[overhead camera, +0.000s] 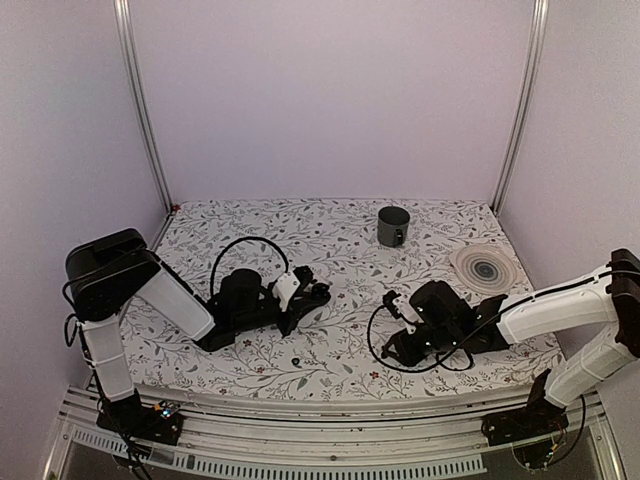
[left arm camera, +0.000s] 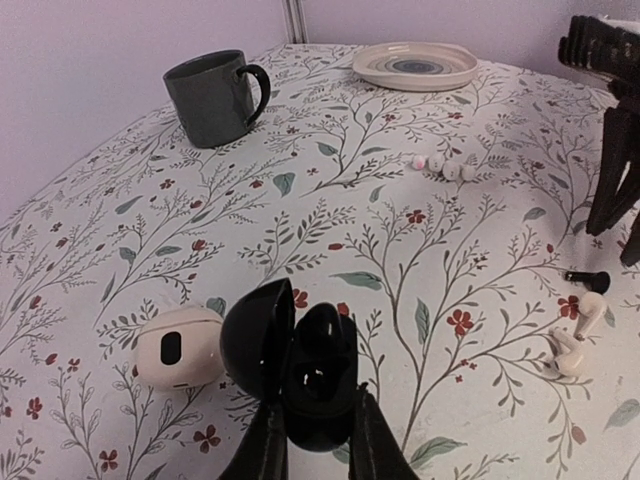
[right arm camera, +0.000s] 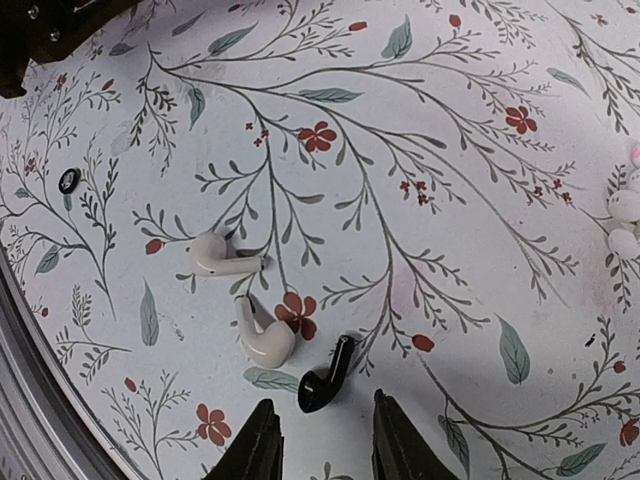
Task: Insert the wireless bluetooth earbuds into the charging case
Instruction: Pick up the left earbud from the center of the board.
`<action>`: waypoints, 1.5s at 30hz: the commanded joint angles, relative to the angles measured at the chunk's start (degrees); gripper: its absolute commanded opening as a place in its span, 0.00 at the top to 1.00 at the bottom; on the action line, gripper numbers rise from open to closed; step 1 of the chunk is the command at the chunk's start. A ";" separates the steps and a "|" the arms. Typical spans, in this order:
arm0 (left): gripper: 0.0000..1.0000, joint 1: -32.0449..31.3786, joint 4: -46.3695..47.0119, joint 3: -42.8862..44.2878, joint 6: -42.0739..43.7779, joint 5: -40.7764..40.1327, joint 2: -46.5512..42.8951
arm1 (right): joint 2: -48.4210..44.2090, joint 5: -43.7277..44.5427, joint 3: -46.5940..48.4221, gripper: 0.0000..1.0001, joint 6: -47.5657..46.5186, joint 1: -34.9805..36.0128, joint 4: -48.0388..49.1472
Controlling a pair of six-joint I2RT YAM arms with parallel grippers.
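My left gripper [left arm camera: 318, 412] is shut on the black charging case [left arm camera: 318, 375] and holds it by its base. The case stands open, with its lid [left arm camera: 257, 338] swung to the left. In the top view this gripper [overhead camera: 314, 294] is left of the table's centre. One black earbud [right arm camera: 325, 378] lies on the floral cloth just ahead of my right gripper [right arm camera: 326, 440], which is open and empty, its fingers either side of the earbud but short of it. The same earbud [left arm camera: 587, 277] shows far right in the left wrist view. I see no second black earbud.
A white case [left arm camera: 180, 347] lies just left of the black one. Two white earbuds [right arm camera: 225, 255] [right arm camera: 265, 335] lie beside the black earbud. A grey mug [overhead camera: 393, 226] and a plate [overhead camera: 484, 268] stand at the back right. Small ear tips [left arm camera: 445, 167] and a black ring [right arm camera: 68, 180] lie loose.
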 commanded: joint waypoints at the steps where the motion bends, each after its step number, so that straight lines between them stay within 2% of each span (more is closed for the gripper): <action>1: 1.00 0.36 -0.29 0.68 0.37 0.31 -2.11 | 2.85 2.73 0.63 0.67 -0.74 1.63 2.82; 9: 1.00 0.34 -0.77 0.60 0.68 0.20 -2.86 | 5.19 4.98 1.17 0.67 -2.92 4.22 3.24; 17: 1.00 0.38 -1.52 0.72 1.62 0.03 -3.71 | 14.37 14.43 5.69 0.72 0.20 7.86 -2.46; 22: 1.00 0.36 -1.61 0.58 2.01 0.04 -4.22 | 14.93 17.20 6.22 0.80 3.38 8.12 -4.27; 24: 1.00 0.33 -1.63 0.58 2.06 0.08 -4.21 | 14.33 17.54 6.28 0.89 3.62 8.14 -4.48; 26: 1.00 0.37 -1.61 0.68 2.08 0.15 -4.14 | 13.47 17.29 6.74 0.93 3.67 7.82 -4.81; 32: 1.00 0.34 -1.44 0.75 2.11 0.34 -4.25 | 8.40 9.07 8.15 0.96 1.96 2.94 -5.54; 36: 1.00 0.31 -1.52 0.99 3.39 2.09 -4.53 | 4.92 -1.65 10.67 0.96 -0.69 -2.90 -7.87; 41: 1.00 0.01 -3.50 2.39 6.46 8.00 -5.43 | 2.05 -16.63 16.39 0.96 -6.69 -8.44 -12.62; 45: 1.00 -0.12 -8.10 5.23 8.69 14.82 -5.34 | 2.40 -20.25 23.10 0.96 -10.79 -9.93 -19.10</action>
